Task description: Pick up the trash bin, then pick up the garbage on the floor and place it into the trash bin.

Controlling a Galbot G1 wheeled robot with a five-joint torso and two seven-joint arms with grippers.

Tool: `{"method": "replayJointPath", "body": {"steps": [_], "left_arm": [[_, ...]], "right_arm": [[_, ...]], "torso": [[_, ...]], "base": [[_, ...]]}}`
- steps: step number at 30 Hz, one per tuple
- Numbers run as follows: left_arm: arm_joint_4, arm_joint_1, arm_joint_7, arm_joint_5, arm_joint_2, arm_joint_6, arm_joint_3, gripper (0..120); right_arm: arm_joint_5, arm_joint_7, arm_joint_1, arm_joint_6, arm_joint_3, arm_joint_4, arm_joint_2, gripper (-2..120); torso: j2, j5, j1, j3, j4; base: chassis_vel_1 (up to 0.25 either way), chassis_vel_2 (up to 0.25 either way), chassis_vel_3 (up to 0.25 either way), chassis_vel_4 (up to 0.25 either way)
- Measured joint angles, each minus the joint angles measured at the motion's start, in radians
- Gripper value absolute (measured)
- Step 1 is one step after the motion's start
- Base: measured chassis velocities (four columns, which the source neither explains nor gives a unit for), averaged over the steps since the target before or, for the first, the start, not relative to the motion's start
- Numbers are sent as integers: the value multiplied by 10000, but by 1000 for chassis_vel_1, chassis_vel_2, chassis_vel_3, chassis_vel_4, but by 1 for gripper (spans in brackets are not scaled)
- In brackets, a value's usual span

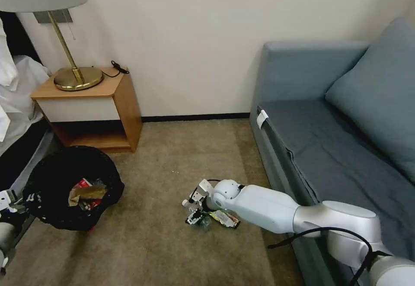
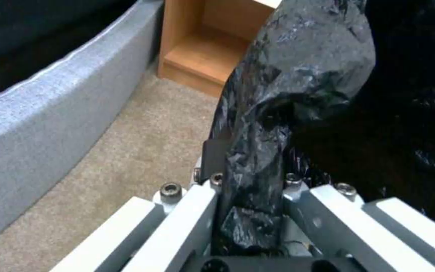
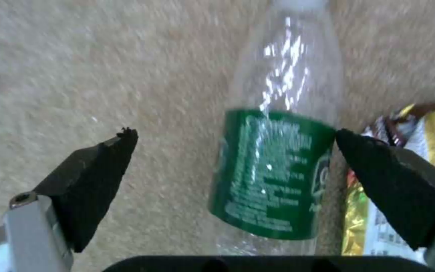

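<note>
Right gripper [image 3: 232, 166] down at the carpet [image 3: 76, 68], jaws spread wide around the bottle [image 3: 273, 170]: one pad clear of it with carpet showing between, the other touching or just beside the green label. Bottle lying flat, cap end pointing away from the wrist, the label band sitting between the pads. Snack wrapper [image 3: 429, 124] just beside the far pad, on its outer side.

To do this well: shift slightly toward the wider gap so both pads meet the label evenly; close slowly, since thin clear plastic will likely buckle or squirt out; keep the wrapper out of the pinch, or take it knowingly; lift straight up before swinging.

Further out, in the head view, right gripper [image 1: 194, 210] low over the bottle [image 1: 204, 222] and wrapper [image 1: 225, 219], close by the front of the sofa [image 1: 346, 147].

Left gripper [image 2: 250, 226] with jaws clamped on a fold of the black liner at the rim of the bin [image 2: 308, 56]. Bin [image 1: 56, 173] held at the robot's left, mouth tilted toward the camera, a tan wrapper [image 1: 86, 194] and a red-and-white packet [image 1: 82, 184] already inside. Two pieces in, two left on the floor. Worth holding the bin steady and open-side up for the drop.
</note>
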Motion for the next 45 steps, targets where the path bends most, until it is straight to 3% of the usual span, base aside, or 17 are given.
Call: {"method": "replayJointPath", "body": {"steps": [12,30,37,42,45], "left_arm": [[229,-10,20,-108,213,-92,-34,2],[350,-99,26,-98,271,-96,306,2],[284,-120,26,1,190,-72,420,2],[263,-160,26,48,145,-23,511,2],[231,-185,18,78,89,33,596,2]], "right_arm": [[-735,-81,-344,227,355,-962,298,99],[-1097,118,-699,412,590,-1048,399,35],[-951,315,-509,394,975,-164,-85,20],[-926,475,-207,338,1741,613,-491,20],[-890,638,282,326,2741,1972,-1130,20]], "torso": [[1,0,0,0,0],[1,1,-1,0,-1],[0,2,-1,0,1],[0,3,-1,0,1],[0,2,0,1,-1]], "base": [[0,0,0,0],[0,0,0,0],[0,0,0,0],[0,0,0,0],[0,0,0,0]]}}
